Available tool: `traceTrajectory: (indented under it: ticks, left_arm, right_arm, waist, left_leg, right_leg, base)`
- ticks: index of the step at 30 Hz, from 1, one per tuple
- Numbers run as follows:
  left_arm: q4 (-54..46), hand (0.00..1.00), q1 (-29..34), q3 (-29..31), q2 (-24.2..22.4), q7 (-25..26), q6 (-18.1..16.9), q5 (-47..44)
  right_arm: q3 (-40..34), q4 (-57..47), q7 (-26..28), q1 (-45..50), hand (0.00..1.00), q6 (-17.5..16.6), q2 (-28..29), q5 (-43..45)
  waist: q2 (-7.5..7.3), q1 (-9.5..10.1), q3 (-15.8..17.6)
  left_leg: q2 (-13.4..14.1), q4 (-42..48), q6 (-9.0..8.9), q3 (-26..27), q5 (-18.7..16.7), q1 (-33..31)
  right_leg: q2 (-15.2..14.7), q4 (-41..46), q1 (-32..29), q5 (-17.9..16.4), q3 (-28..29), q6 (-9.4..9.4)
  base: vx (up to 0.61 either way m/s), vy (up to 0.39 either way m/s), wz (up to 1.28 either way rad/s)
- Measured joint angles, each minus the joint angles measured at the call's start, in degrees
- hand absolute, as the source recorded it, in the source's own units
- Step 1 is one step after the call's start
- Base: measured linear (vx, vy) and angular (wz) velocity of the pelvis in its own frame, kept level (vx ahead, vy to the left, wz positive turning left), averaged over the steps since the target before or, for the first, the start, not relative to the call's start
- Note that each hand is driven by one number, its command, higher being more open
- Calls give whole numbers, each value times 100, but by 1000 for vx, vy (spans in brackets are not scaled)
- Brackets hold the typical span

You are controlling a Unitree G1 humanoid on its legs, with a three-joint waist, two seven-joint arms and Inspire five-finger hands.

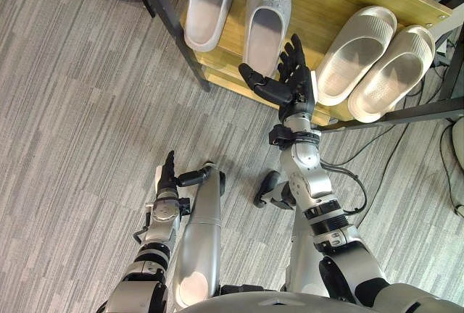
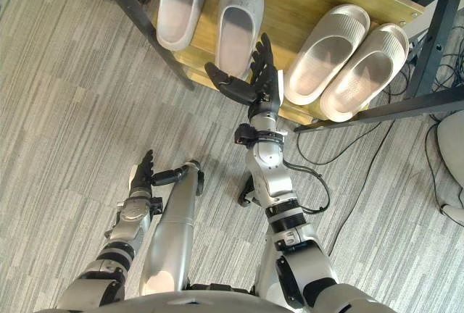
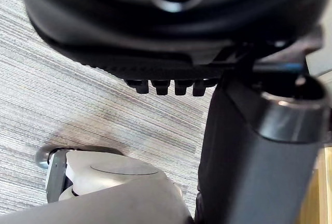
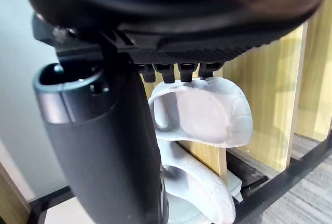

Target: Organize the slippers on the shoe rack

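Right hand (image 1: 293, 85), spread and empty, hovers at the heel of the grey slipper (image 1: 267, 9) on the shoe rack (image 1: 319, 5); I'd push it squarely. Left hand (image 1: 168, 170) hangs slack, empty.

The floor (image 1: 87, 110) is covered in grey carpet with a fine streaked pattern of lighter and darker lines, evenly lit. At its far side stands the shoe rack (image 1: 319, 1), pale wooden boards in a black metal frame. Thin dark cables (image 2: 438, 63) trail over the carpet just beside the rack's right end.

Pale slippers (image 1: 264, 12) paired on shoe rack (image 1: 317, 3)
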Motion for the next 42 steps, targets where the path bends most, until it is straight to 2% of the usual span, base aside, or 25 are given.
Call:
traceTrajectory:
  ticks: [5,8,13,18,32,35,39,41,42]
  left_arm:
    - [-2,100,-1,0,-13,4,-6,-3]
    - [-7,100,-4,0,-44,2,-9,-7]
    - [-3,100,-3,0,-97,-4,-10,-11]
    - [1,100,-2,0,-119,-10,-13,-13]
    - [63,100,2,7,-219,-10,-4,-18]
    - [62,100,35,12,-216,-13,13,-19]
    - [62,100,201,50,-211,-37,51,-17]
    - [63,100,453,-20,-217,-120,52,-7]
    - [68,100,491,-32,-217,-132,54,-2]
  right_arm:
    - [0,358,69,-441,100,-42,-5,587]
    - [-3,533,70,-746,100,-47,-24,884]
    - [-66,776,28,-1207,100,-50,-115,1131]
    - [-238,954,23,-1317,100,-52,-176,1347]
    - [-426,1400,-65,-1610,100,-47,-395,1263]
    - [-451,1231,-97,-1320,100,-34,-448,921]
    - [-334,487,-125,-368,100,110,-473,277]
    - [-118,-92,-114,519,100,176,-569,-392]
    - [-64,-178,-105,646,100,183,-570,-476]
  waist:
    - [0,18,0]
    - [1,92,-1]
    - [4,193,-2]
    - [6,203,-7]
    - [99,239,-103]
    - [99,231,-103]
    - [97,143,-103]
    - [70,27,-149]
    - [55,5,-160]
  left_leg:
    - [0,-11,-1,-14,0,18]
    - [-1,-10,-1,-24,1,15]
    - [-39,-8,-8,-83,6,-2]
    - [-94,7,-11,-107,18,-5]
    - [-81,103,-11,-121,17,-4]
    - [-20,100,7,-69,6,154]
    - [115,-140,38,83,-16,702]
    - [229,-640,75,310,40,1390]
    - [238,-751,86,349,71,1500]
  right_leg:
    - [0,-16,35,-1,-24,1]
    - [0,-16,41,-13,-35,21]
    - [-34,-12,71,-25,-104,-6]
    - [-85,24,79,-41,-119,-27]
    - [-80,95,93,-40,-117,-59]
    - [-37,46,253,-31,-105,-55]
    - [104,-269,740,82,-28,-2]
    - [229,-783,1325,243,48,93]
    - [244,-887,1413,278,61,121]
  base:
    - [11,11,1]
    - [3,10,1]
    - [13,27,6]
    - [1,30,5]
    - [-3,18,0]
    - [2,29,-8]
    - [10,38,-20]
    - [26,40,-27]
    - [45,39,-25]
